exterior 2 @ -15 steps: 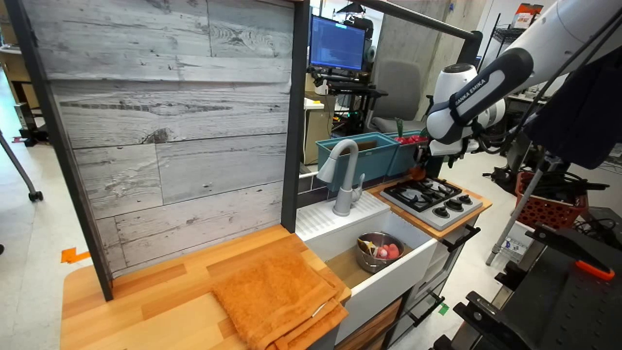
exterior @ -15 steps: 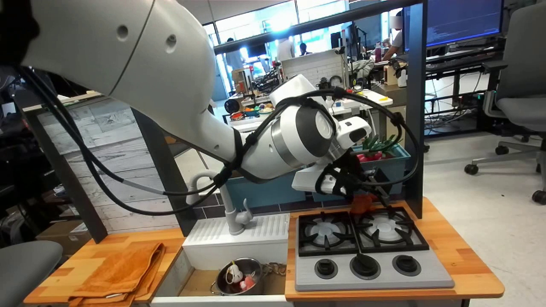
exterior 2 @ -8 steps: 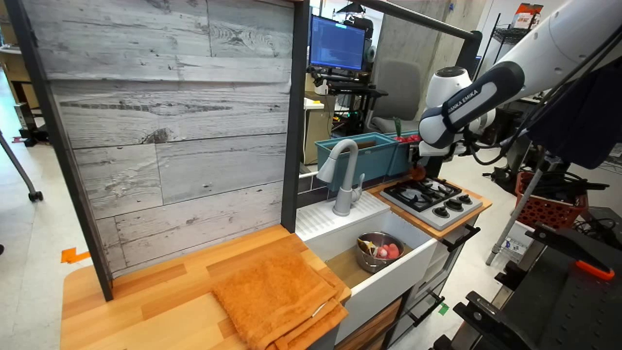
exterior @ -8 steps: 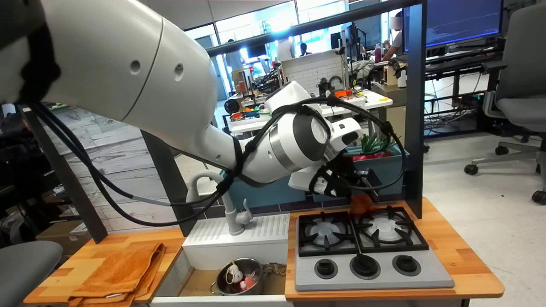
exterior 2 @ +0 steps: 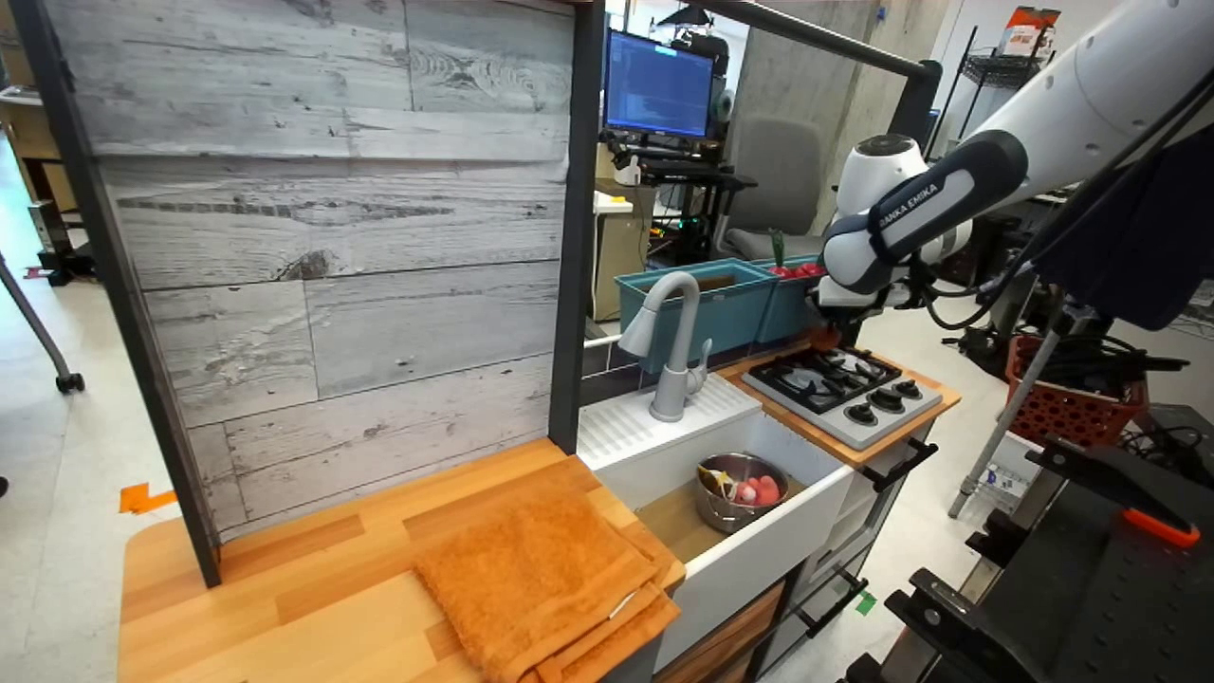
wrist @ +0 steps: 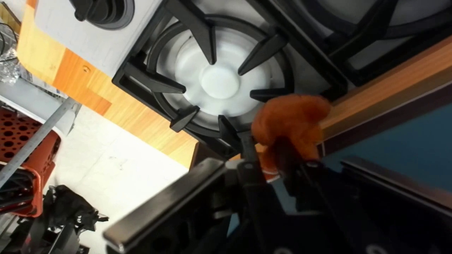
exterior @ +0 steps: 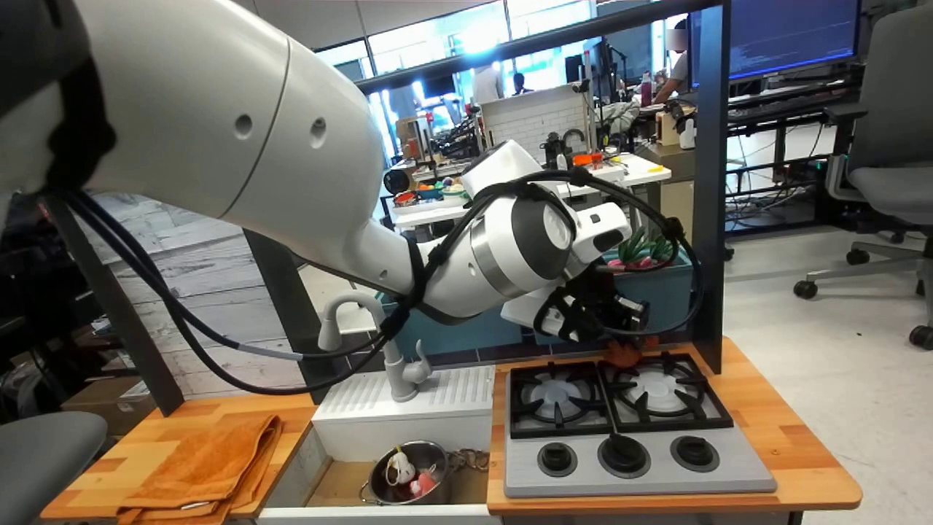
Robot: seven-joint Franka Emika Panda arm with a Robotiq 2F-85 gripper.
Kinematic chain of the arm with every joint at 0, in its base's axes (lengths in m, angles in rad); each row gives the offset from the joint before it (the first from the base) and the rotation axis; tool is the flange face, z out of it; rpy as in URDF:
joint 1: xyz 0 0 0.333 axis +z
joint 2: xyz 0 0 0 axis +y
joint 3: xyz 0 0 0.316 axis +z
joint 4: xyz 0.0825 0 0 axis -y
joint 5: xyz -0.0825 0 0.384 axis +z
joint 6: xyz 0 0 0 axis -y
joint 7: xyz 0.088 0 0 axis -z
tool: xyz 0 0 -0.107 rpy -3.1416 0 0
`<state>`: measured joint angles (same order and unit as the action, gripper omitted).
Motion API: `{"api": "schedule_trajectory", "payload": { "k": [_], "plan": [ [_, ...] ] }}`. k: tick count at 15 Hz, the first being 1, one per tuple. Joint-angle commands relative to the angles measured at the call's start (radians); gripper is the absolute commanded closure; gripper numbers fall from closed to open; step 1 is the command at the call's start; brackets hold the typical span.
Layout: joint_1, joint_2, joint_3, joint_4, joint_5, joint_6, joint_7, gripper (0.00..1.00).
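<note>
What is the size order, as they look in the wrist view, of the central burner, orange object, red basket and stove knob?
1. Central burner
2. Orange object and red basket: too alike to rank, the basket being cut off
3. Stove knob, also cut off

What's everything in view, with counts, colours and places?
Stovetop: one, grey, on wooden counter
Lumpy item: one, orange, by stovetop's back
Planters: two, teal, behind counter
Radish-like things: several, red, in planter
Sink: one, white, beside stovetop
Faucet: one, grey, behind sink
Pot: one, silver, in sink
Pot's contents: several, pink, white, yellow, inside
Towel: one, orange, on counter
Panel: one, grey, behind towel
Basket: one, red, past counter's edge
Office chair: one, grey, background
Monitor: one, blue screen, background
Arm: one, white, near stovetop
Gripper: one, black, at lumpy item
</note>
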<state>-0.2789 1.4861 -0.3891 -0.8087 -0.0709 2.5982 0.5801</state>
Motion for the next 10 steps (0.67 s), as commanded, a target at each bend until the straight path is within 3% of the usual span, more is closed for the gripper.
{"api": "schedule_trajectory", "payload": {
  "k": [1, 4, 7, 10],
  "plan": [
    [-0.028, 0.0, 0.025, 0.027, 0.019, -0.025, 0.018, 1.0],
    [-0.063, -0.019, 0.108, 0.038, 0.064, -0.05, -0.055, 1.0],
    [-0.082, -0.141, 0.247, -0.097, 0.103, -0.012, -0.236, 1.0],
    [-0.11, -0.274, 0.342, -0.273, 0.101, 0.015, -0.422, 1.0]
  ]
}}
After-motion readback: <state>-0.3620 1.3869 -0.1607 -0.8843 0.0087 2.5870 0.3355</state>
